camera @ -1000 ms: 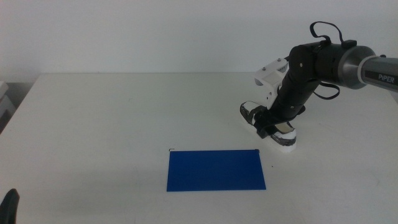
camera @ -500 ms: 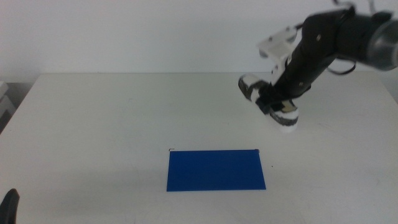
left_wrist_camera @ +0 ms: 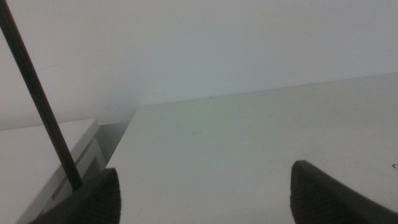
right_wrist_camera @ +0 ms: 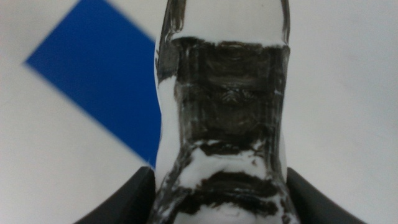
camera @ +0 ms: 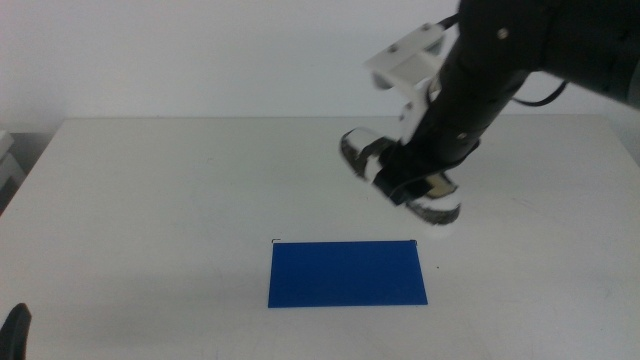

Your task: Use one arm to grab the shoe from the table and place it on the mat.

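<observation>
Gripping shoe (camera: 402, 182), right jaws (camera: 418, 186) hover beyond mat (camera: 347, 273).

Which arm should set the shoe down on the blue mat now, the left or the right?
Right. The right gripper holds the shoe in the air just beyond the mat, shoe clamped between its jaws. The left gripper waits at the table's near left corner, jaws open and empty.
</observation>
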`<action>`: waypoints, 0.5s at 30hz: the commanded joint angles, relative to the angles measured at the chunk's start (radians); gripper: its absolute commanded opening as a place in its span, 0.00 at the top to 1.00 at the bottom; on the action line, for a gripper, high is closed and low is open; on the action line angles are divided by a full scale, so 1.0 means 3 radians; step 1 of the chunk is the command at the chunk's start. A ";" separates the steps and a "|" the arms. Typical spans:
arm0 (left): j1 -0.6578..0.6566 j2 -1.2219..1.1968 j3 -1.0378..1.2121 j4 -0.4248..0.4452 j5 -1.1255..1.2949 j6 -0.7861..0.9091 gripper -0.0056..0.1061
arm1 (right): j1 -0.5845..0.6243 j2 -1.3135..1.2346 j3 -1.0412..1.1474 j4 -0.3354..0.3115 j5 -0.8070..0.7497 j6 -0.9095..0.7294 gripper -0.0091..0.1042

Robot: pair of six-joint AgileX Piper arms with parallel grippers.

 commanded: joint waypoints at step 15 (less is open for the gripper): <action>-0.0013 -0.0025 0.0017 -0.0029 -0.0270 -0.0018 0.11 | 0.0479 -0.0188 -0.0091 -0.0192 -0.0160 -0.0116 0.95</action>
